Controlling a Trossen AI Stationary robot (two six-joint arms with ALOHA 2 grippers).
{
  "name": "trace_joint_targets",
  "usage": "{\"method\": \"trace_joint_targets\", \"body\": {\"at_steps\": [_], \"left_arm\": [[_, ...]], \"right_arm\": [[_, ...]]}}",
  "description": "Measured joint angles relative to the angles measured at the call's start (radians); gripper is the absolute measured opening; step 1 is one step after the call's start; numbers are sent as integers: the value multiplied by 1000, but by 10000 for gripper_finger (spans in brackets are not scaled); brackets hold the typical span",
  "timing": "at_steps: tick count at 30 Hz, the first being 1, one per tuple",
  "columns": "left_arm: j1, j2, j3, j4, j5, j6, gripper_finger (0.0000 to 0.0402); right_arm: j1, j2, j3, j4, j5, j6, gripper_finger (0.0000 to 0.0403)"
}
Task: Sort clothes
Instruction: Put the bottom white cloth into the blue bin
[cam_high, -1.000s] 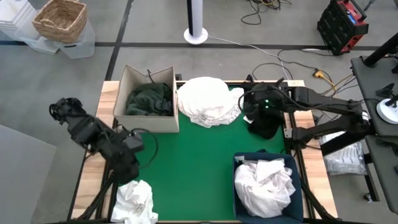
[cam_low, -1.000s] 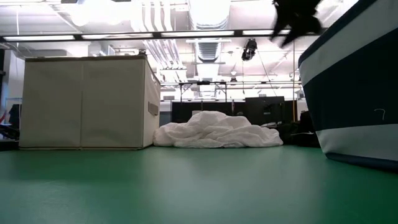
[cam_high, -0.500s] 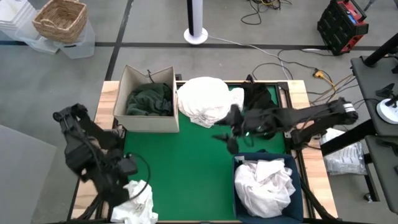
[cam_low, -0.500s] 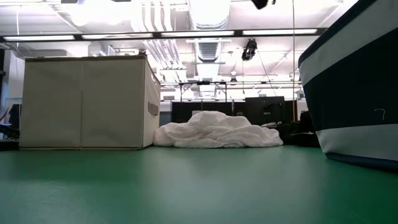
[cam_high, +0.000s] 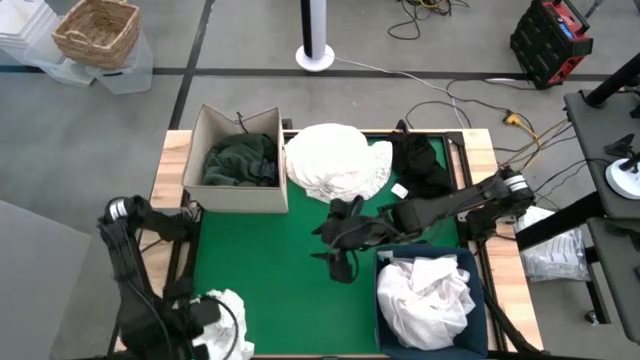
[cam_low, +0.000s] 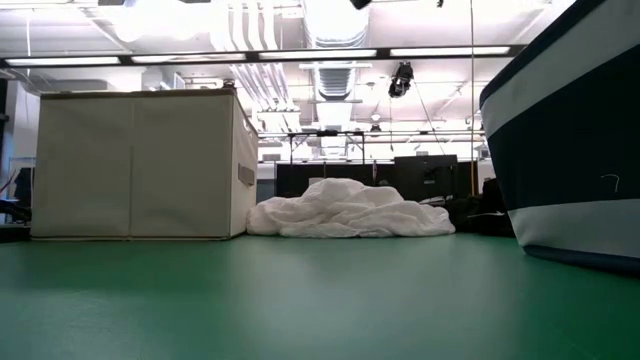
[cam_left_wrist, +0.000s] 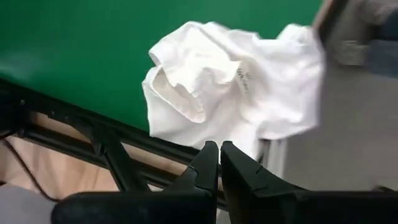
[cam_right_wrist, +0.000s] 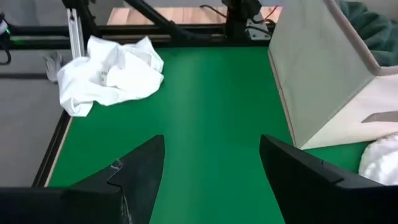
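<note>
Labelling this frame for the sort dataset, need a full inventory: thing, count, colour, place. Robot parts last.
White garment pile: 1, white, far middle of the mat, beside the box.
Black garment: 1, black, far right of the mat.
Dark green garment: 1, dark green, inside the box.
White garment: 1, white, near-left corner, hanging over the mat's edge.
White clothes: heap, white, inside the bin.
Cardboard box: 1, beige, far left of the mat.
Bin: 1, navy blue, near right.
Table mat: 1, green, between wooden side strips.
Wicker basket: 1, tan, on the floor beyond the table.
Left gripper: shut, empty, over the near-left white garment.
Right gripper: open, empty, above mid-mat, left of the bin.
</note>
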Motion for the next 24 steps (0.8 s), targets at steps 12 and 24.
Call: {"method": "trace_joint_targets", "body": {"at_steps": [12,24], "left_arm": [[14,16,-424,396,106,15,0],[137,4,-653,651,-8,97,0]], "right_arm": [[2,-2,107,-54,12,15,241],[7,-39,110,-95,41,63,238]]}}
